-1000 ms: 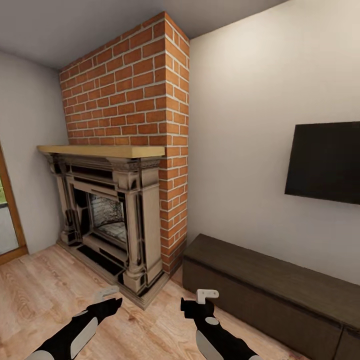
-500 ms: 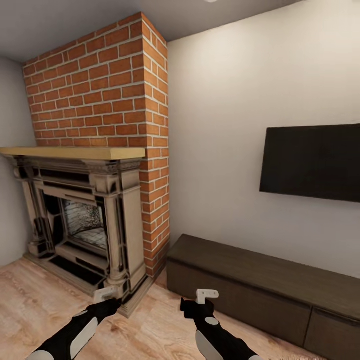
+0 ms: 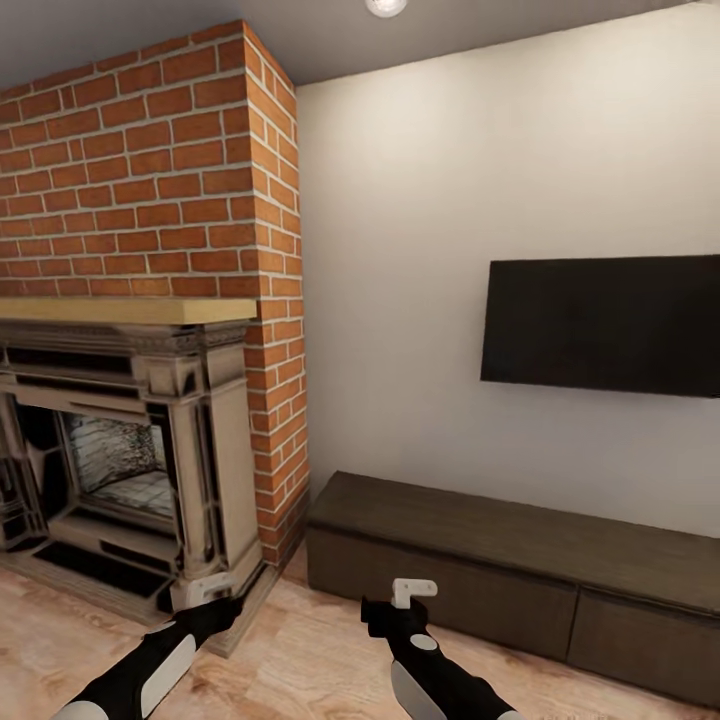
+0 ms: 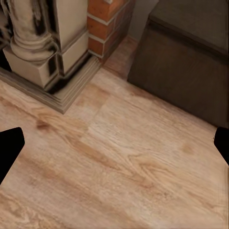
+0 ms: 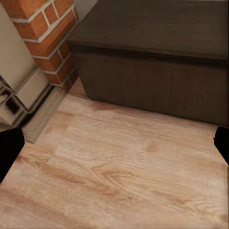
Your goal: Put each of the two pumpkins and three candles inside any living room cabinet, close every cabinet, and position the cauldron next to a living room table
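Note:
The cabinet [image 3: 500, 560] is a long, low dark-brown unit against the white wall, right of the fireplace, with both flat fronts shut. Its left end also appears in the left wrist view [image 4: 191, 71] and the right wrist view [image 5: 157, 71]. My left gripper [image 3: 215, 590] hangs over the wood floor near the fireplace base, open and empty [image 4: 114, 148]. My right gripper [image 3: 400, 600] is in front of the cabinet's left part, a short way off, open and empty [image 5: 114, 145]. The pumpkins, candles, cauldron and table are out of view.
A brick chimney with an ornate fireplace [image 3: 130, 470] and a wooden mantel fills the left. Its stone base [image 4: 52, 90] juts onto the floor by my left gripper. A black TV [image 3: 600, 325] hangs above the cabinet. Light wood floor [image 3: 300, 660] lies ahead.
The whole view has swung to the right: the fireplace has slid left in the picture and more of the cabinet and TV shows. Both arms hold the same pose.

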